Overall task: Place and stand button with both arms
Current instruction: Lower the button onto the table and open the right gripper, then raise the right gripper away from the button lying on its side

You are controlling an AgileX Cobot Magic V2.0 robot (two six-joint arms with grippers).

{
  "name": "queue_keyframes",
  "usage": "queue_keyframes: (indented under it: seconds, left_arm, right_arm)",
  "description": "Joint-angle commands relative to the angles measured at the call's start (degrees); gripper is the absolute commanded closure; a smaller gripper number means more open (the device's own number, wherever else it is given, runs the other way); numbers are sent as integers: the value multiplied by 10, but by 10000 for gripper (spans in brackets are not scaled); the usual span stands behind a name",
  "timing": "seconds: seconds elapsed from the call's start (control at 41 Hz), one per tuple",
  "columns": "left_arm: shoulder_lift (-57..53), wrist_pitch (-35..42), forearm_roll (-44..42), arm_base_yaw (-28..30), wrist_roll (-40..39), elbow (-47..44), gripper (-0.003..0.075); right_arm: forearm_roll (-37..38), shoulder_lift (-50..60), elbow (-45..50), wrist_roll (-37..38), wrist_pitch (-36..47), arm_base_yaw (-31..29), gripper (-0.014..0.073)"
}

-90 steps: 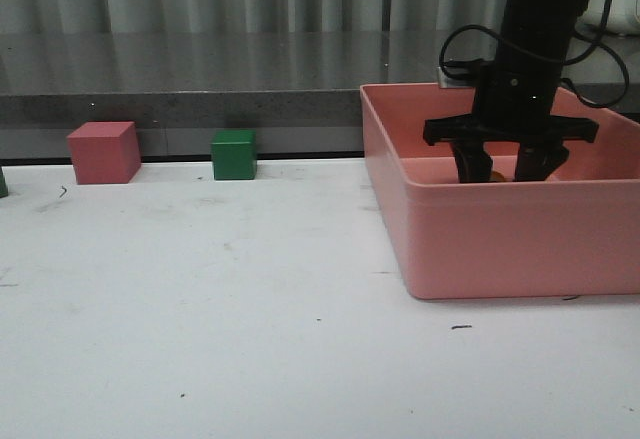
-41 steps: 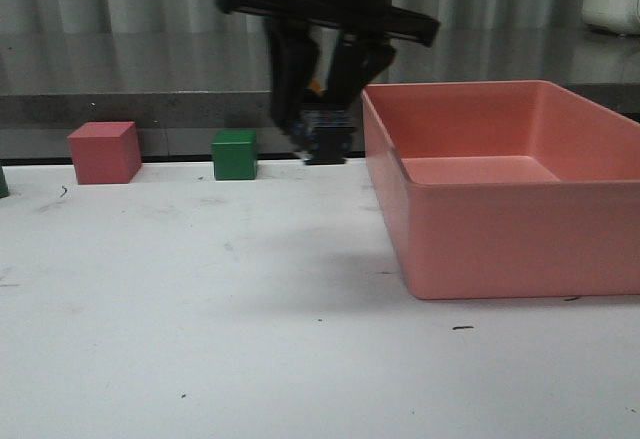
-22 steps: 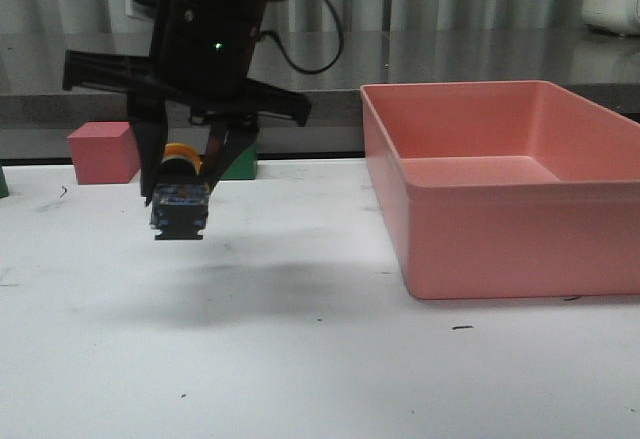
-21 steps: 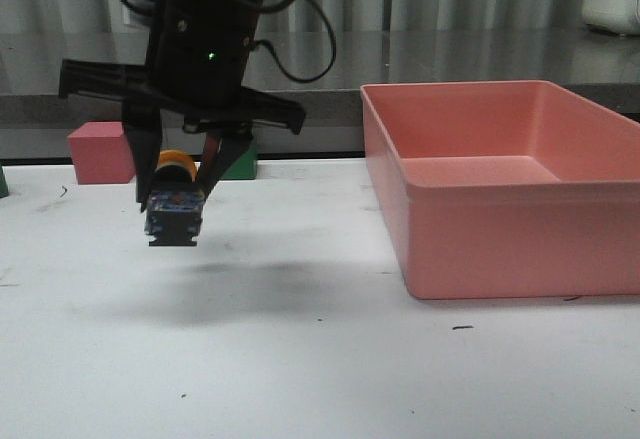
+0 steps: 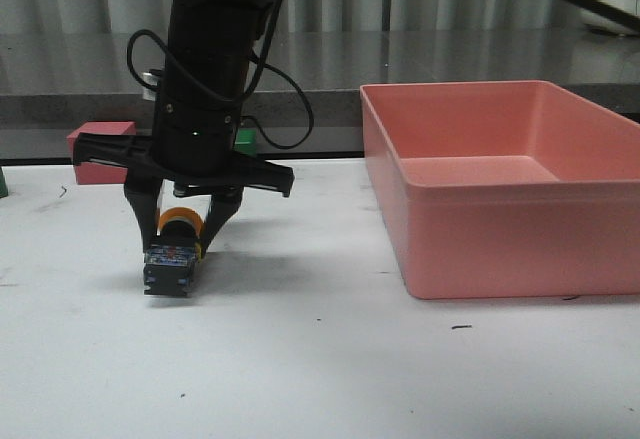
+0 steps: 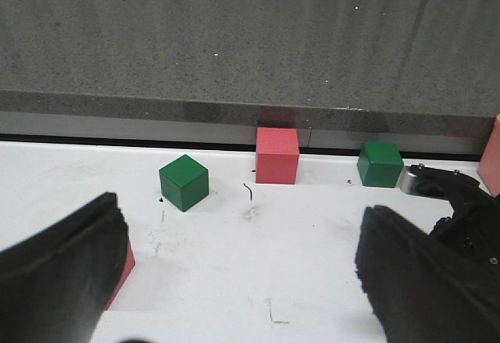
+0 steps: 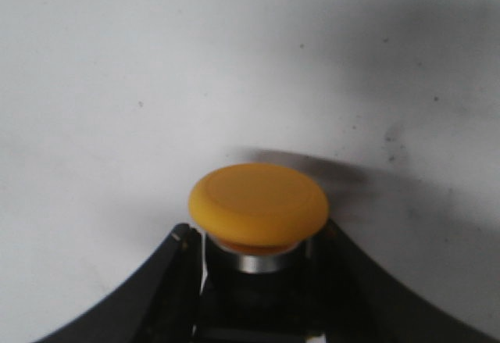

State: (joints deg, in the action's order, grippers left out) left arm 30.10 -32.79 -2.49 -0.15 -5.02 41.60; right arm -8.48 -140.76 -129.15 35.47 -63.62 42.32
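The right end effector [image 5: 178, 249] is closed narrowly on the button [image 5: 173, 254], gripping it around the collar just behind the yellow cap. The button hangs between the fingers, directly below the wrist, with its long axis close to level: cap toward the back, dark blocky base toward the front camera. The base sits at or just above the table [image 5: 320, 359], well to the left of the pink bin [image 5: 500, 239]; whether it is actually touching cannot be told from the front view. The right wrist view looks obliquely on the cap [image 7: 258, 205], which agrees with a tipped-over pose.

The right arm clearly has the job in hand. The left end effector [image 6: 242, 280] is spread wide and holds nothing, with a red cube [image 6: 277, 155] and two green cubes [image 6: 183, 182] ahead of it near the table's back edge.

The next move likely turns on that level axis, so a straight release should leave the button lying on its side.

The pink bin appears to hold nothing.
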Motion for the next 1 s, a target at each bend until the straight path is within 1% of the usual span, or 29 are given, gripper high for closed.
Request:
queue_keyframes:
  seconds: [0.0,0.097,0.146,0.268,0.317,0.536,0.609,0.707,0.78,0.975]
  left_arm:
    - [7,44,3,0,-3,19,137]
    - [7,44,3,0,-3,19,137]
    - [7,44,3,0,-3,19,137]
    - [7,44,3,0,-3,19,137]
    - [7,44,3,0,-3,19,137]
    - [7,44,3,0,-3,19,137]
    - [7,44,3,0,-3,19,137]
    - [7,44,3,0,-3,19,137]
    - [7,44,3,0,-3,19,137]
    - [7,44,3,0,-3,19,137]
  right_arm:
    - [-2,36,-19,17,20,-4,335]
    - [-5,35,-19,21,20,-4,323]
    - [-5,35,-19,21,19,-4,297]
    - [-6,35,-19,21,16,-4,192]
    - [-6,36,-19,21,14,-4,169]
    - [-5,46,-20,19,1,-4,162]
    - [1,56,-20,-2,-8,-4,162]
    - [15,78,-20,-67,-29,-4,162]
    - [34,98,-20,-108,-48,-4,162]
    - [89,169,-20,-187,-98,-5,162]
